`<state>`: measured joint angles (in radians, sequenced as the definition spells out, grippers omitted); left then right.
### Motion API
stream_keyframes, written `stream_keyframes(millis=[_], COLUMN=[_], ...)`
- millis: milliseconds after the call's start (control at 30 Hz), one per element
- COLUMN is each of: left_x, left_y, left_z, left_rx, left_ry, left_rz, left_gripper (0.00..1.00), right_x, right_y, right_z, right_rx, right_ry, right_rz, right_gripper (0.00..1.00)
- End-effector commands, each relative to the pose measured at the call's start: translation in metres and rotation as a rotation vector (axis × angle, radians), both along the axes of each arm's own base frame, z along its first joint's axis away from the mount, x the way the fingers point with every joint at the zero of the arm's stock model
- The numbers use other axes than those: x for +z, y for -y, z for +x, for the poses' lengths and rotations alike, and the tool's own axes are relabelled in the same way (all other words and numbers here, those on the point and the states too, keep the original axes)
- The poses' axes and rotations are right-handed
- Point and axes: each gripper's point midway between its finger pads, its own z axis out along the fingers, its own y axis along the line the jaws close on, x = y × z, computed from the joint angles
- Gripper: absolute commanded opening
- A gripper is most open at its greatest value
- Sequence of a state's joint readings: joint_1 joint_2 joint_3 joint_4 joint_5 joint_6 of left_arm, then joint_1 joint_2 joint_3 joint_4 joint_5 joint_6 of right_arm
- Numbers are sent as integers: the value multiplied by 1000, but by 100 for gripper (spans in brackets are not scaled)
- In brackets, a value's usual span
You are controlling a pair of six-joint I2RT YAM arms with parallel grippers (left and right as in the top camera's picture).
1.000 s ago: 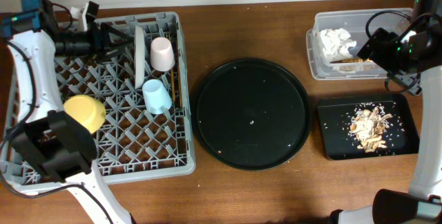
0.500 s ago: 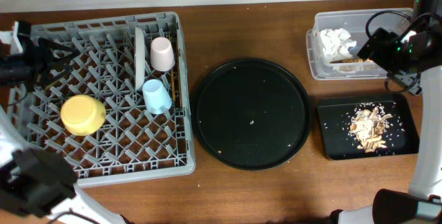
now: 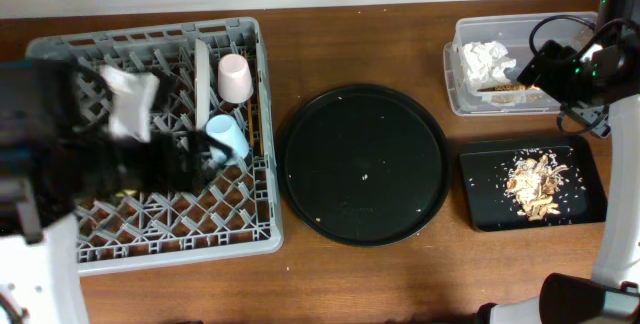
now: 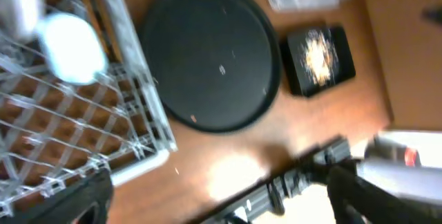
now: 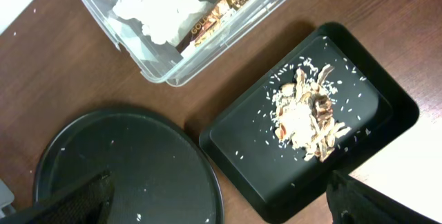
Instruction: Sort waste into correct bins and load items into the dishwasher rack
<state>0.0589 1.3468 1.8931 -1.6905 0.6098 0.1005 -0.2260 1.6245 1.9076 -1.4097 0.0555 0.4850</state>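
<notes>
Waste looks sorted: napkins (image 3: pixel 487 60) and wrapper (image 3: pixel 505 90) in the tub (image 3: pixel 452 89), scraps (image 3: pixel 535 184) on the black tray (image 3: pixel 480 169). Rack (image 3: pixel 150 39) holds plate (image 3: pixel 202 79), pink cup (image 3: pixel 234 77), blue cup (image 3: pixel 228 136); the blurred left arm hides any bowl. Left pincer (image 4: pixel 221 200) gapes, empty; right pincer (image 5: pixel 228 200) spread wide above the bins. Nearly finished, I'd say.

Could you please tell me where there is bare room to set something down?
The large round black tray is bare apart from crumbs. Bare wood lies behind it, between the dishwasher rack and the clear tub, and along the front edge. Only partly filled: the rack, under the blurred left arm, and the shallow black tray with food scraps.
</notes>
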Motion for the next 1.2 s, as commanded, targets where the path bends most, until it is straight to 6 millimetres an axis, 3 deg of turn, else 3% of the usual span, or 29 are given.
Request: stream_keyframes(millis=[0, 333, 433, 600, 700, 867, 1067, 1167], left_x=[-12, -13, -24, -67, -104, -162, -211, -219], left_y=[14, 18, 3, 4, 16, 21, 14, 4], left_z=[-17, -19, -15, -11, 3, 13, -5, -10], left_rx=[-66, -82, -54, -159, -289, -291, -254, -203], left_ry=[-28, -27, -33, -50, 110, 318, 463, 561], left_rz=[27, 30, 131, 213, 252, 261, 285, 334], left_gripper=[99, 99, 99, 99, 99, 99, 99, 99], right_x=[2, 2, 2, 2, 2, 2, 2, 2], right_y=[2, 2, 2, 2, 2, 2, 2, 2], right_z=[1, 1, 1, 1, 1, 1, 1, 1], right_rx=[4, 4, 4, 4, 4, 4, 4, 4], right_ry=[3, 3, 3, 3, 3, 3, 3, 3], right_rz=[-10, -10, -10, -10, -10, -10, -10, -10], right_gripper=[99, 99, 99, 99, 99, 99, 98, 99])
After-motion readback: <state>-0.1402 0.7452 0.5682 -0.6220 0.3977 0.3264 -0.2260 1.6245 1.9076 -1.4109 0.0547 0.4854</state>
